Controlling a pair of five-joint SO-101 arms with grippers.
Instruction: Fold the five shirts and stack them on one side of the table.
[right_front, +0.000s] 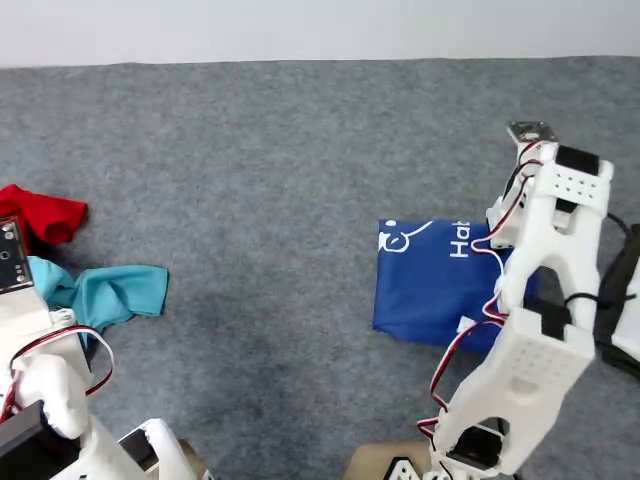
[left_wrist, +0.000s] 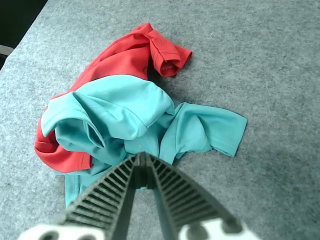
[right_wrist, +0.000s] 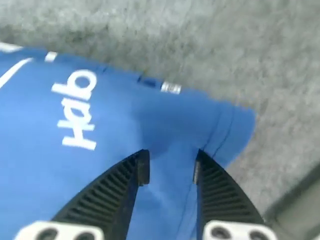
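Right arm (right_front: 540, 350) partly covers blue shirt (right_front: 425, 285)

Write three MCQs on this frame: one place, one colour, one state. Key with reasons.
1. Where is the blue shirt?
A. hanging off the table edge
B. flat on the table, under the right arm
C. draped over a chair

2. Which shirt lies tangled with the red shirt?
A. teal shirt
B. yellow shirt
C. white shirt

3. What state is the right gripper in?
A. shut on the teal shirt
B. shut on nothing
C. open over the blue shirt

Key:
1 B: the high view shows it folded flat beneath that arm.
2 A: the left wrist view shows teal cloth lying over red.
3 C: the right wrist view shows a gap between the fingers, with blue cloth behind.
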